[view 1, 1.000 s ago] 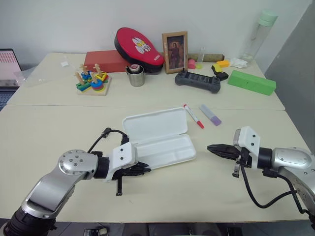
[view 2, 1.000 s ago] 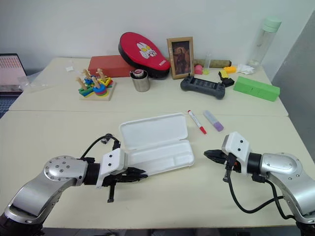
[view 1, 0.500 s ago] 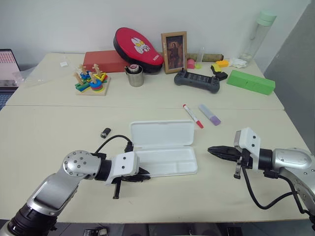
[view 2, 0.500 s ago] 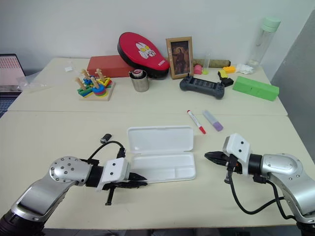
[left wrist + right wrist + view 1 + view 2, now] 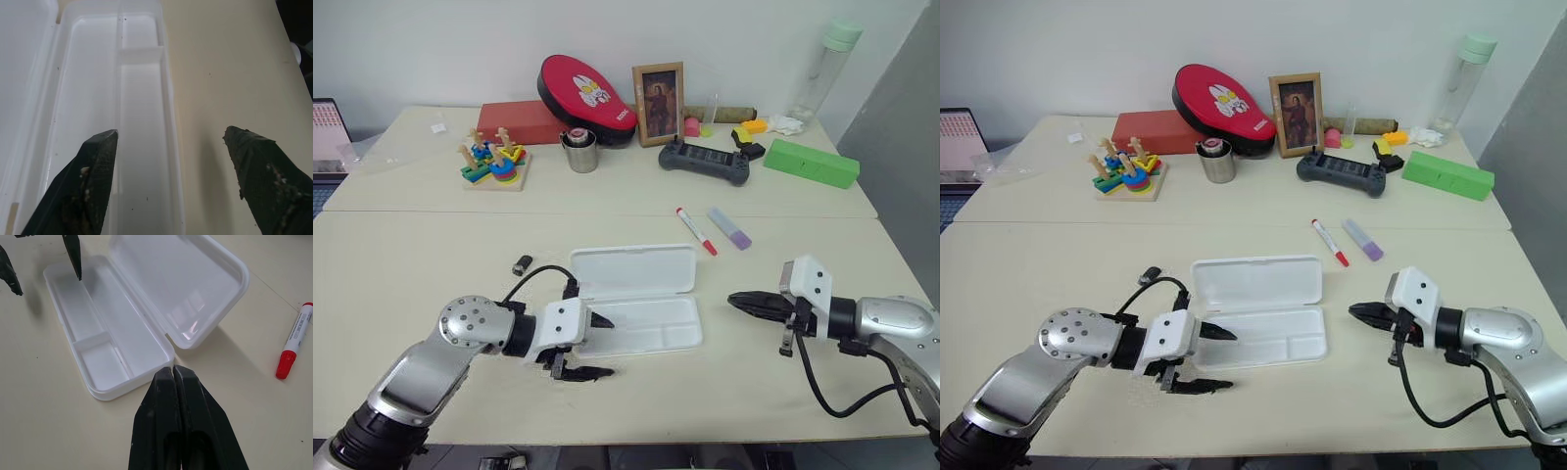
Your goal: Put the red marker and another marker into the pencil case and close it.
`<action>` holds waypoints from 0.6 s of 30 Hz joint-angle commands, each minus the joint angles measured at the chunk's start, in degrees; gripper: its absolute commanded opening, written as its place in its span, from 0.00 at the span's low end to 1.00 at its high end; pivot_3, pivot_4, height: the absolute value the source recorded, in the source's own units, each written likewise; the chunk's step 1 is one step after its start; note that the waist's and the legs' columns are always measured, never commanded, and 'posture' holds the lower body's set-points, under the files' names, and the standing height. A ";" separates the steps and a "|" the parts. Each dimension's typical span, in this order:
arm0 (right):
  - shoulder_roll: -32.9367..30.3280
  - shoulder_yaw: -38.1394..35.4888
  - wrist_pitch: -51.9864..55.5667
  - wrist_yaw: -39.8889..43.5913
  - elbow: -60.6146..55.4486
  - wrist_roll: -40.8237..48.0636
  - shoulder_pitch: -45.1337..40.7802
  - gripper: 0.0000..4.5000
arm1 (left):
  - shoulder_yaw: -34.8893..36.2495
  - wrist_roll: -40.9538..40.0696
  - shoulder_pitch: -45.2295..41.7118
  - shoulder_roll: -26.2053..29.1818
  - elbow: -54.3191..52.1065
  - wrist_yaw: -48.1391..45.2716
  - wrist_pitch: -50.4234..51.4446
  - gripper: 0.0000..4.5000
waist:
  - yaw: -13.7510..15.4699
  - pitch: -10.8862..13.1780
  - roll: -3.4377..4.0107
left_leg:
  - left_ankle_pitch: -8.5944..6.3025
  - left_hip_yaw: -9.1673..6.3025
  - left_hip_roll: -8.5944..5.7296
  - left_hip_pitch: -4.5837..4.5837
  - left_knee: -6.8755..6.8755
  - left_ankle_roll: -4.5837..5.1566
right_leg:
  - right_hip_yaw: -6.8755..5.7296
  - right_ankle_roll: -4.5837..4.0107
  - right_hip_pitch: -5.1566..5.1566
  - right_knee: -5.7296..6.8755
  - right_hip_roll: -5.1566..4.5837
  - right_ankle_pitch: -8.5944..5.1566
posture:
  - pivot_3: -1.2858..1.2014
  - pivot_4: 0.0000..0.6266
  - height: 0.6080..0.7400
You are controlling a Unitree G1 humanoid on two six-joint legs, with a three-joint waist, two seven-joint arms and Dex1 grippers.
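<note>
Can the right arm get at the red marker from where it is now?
Probably yes. The red marker lies on bare table beyond the right gripper, beside the lilac marker and apart from the open pencil case. Nothing stands between them, though the gripper is shut and must open first.

A flat white plastic hinged pencil case [image 5: 641, 323] is lying open mid-table, with a slim red-capped marker [image 5: 696, 230] and a stubby lilac marker [image 5: 729, 227] lying side by side behind it.

Open white pencil case [image 5: 641, 323], markers [image 5: 715, 228] beyond.
</note>
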 commanded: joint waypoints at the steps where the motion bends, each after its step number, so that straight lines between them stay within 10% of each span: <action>1: -0.55 -0.92 0.03 0.26 -0.39 0.49 -1.52 0.00 | 7.52 -12.42 -0.70 -0.66 -4.05 1.78 10.41 1.00 | -0.01 0.00 0.00 | 0.00 0.00 0.00 0.00 0.00 0.00 | 0.00 0.00 0.00 0.00 0.00 0.00 | 0.52 0.24 1.00; 18: 0.99 -0.28 -3.09 -3.09 5.27 -4.25 -4.09 0.00 | 26.81 -25.93 -0.81 7.03 -11.64 9.77 23.10 1.00 | -0.03 0.01 0.01 | 0.00 0.01 0.01 0.03 0.01 0.00 | 0.01 -0.12 -0.02 0.04 0.00 -0.06 | 0.52 0.24 1.00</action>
